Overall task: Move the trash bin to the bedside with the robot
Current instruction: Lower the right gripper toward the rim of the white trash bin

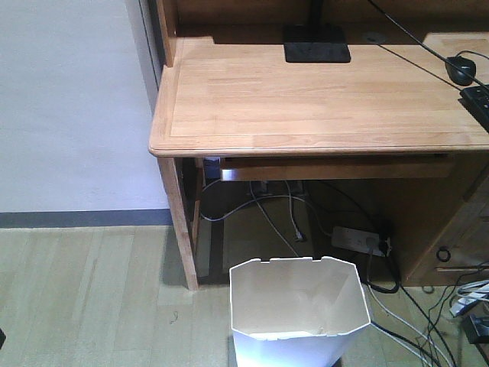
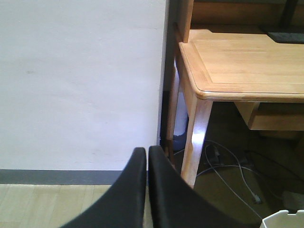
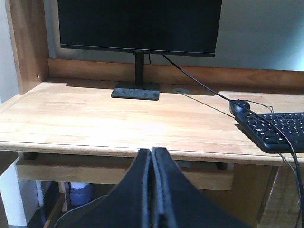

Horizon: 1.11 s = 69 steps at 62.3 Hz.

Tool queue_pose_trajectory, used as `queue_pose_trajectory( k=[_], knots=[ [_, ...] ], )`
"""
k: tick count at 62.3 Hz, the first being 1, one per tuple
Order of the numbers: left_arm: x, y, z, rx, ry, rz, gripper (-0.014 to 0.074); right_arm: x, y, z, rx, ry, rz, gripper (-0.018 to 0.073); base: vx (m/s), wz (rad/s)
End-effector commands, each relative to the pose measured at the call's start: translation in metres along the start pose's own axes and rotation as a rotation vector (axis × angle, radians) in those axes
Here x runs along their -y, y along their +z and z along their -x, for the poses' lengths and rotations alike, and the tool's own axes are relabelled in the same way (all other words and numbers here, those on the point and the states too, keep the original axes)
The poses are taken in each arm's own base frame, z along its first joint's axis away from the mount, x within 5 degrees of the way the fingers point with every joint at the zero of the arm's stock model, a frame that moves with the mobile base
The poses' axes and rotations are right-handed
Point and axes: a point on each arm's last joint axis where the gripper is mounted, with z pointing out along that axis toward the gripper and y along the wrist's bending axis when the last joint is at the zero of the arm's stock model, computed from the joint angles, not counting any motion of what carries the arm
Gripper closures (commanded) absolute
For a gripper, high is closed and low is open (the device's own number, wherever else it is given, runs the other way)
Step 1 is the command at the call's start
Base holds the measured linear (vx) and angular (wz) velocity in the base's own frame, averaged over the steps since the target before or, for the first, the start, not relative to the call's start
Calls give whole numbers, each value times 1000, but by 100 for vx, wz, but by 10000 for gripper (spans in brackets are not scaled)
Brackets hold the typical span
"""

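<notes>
The white faceted trash bin [image 1: 284,349] stands on the floor in front of the wooden desk, low in the front view, and looks hollow inside. Only a corner of the bin's rim [image 2: 286,219] shows at the bottom right of the left wrist view. My left gripper [image 2: 147,150] is shut with nothing between its black fingers, and it faces the white wall left of the desk leg. My right gripper [image 3: 152,151] is shut and holds nothing, level with the desk's front edge. Neither gripper touches the bin. The bedside is out of view.
The wooden desk [image 1: 306,115] carries a monitor [image 3: 139,23] on a black stand, a mouse [image 1: 461,69] and a keyboard [image 3: 278,129]. Under the desk lie a power strip [image 1: 359,239] and loose cables [image 1: 412,329]. A desk leg [image 1: 181,222] stands left of the bin.
</notes>
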Motion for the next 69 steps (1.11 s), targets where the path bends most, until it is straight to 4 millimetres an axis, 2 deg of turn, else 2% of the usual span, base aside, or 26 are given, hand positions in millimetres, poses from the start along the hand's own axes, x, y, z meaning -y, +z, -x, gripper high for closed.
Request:
queue_pose_trajectory(
  k=[1, 40, 51, 59, 69],
  knots=[
    [1, 1, 5, 61, -6, -7, 603, 1, -1, 5, 75, -16, -15, 569, 0, 0],
    [1, 1, 5, 61, -6, -7, 603, 1, -1, 10, 130, 11, -18, 569, 0, 0],
    [1, 1, 5, 61, -6, -7, 603, 3, -4, 26, 245, -3, -30, 569, 0, 0],
    [1, 1, 5, 61, -6, -7, 603, 4, -2, 39, 196, -3, -25, 569, 0, 0],
    [1, 1, 5, 61, -6, -7, 603, 6, 14, 62, 91, 1, -15, 569, 0, 0]
  ],
)
